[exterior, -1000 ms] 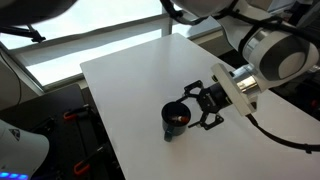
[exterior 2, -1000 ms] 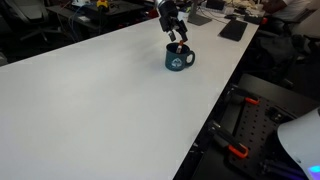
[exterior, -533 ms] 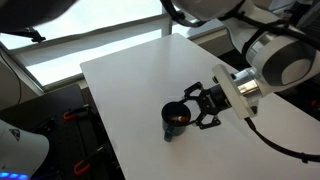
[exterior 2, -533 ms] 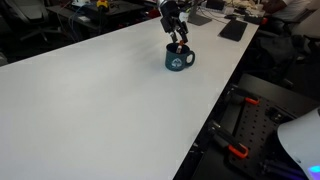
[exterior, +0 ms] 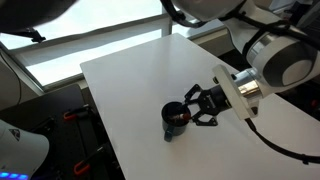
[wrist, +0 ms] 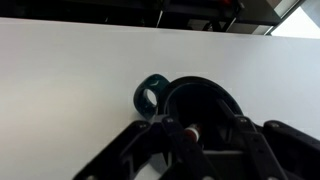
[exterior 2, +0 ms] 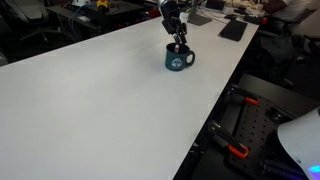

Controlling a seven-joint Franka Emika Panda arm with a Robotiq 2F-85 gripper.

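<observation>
**Open gripper at the rim of a dark mug**

A dark mug (exterior: 174, 120) stands upright on a white table (exterior: 125, 75), below the middle of the frame in an exterior view. The gripper (exterior: 198, 107) reaches in from the right on the end of the arm. Its jaws are spread apart, not clamped on anything, and their tips sit just beside the mug's rim. From this angle I cannot tell whether a fingertip touches the rim.

In an exterior view from across the table, the mug (exterior 2: 180, 60) sits in the upper right part of the frame, near the table's right-hand edge. The gripper (exterior 2: 179, 42) hangs right above it, pointing down at its opening. A flat dark thing (exterior 2: 232, 30) lies farther back on the table, well apart from the mug.

The wrist view looks down into the mug (wrist: 225, 100) at the bottom centre of the frame. The handle (wrist: 150, 97) sticks out to the left. Something small and red (wrist: 190, 132) shows low in the opening, too blurred to name. The black fingers (wrist: 150, 140) frame the lower edge on either side, wide apart.
</observation>
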